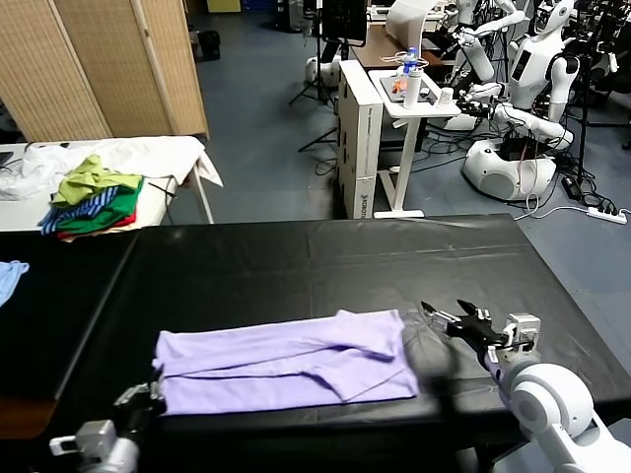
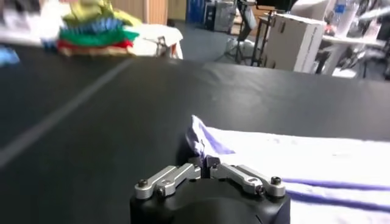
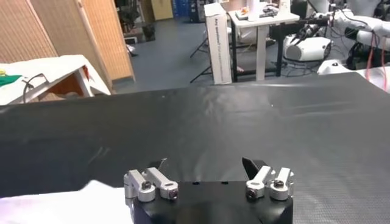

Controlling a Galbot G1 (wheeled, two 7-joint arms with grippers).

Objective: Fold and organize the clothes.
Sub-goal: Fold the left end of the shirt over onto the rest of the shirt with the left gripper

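Lavender T-shirt point(image 1: 286, 365) lies folded flat across the lower middle of the black desk point(image 1: 325, 261). Midway along its left side the left hand point(image 1: 143, 396) pinches the fabric edge (fingers pressed together on it). Just beyond the shirt's right end, the right hand point(image 1: 452, 317) hovers, fingers spread wide, gripping nothing.

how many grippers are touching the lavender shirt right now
1: the left gripper is shut on the lavender shirt midway along its left side; the right gripper is open beside its right edge.
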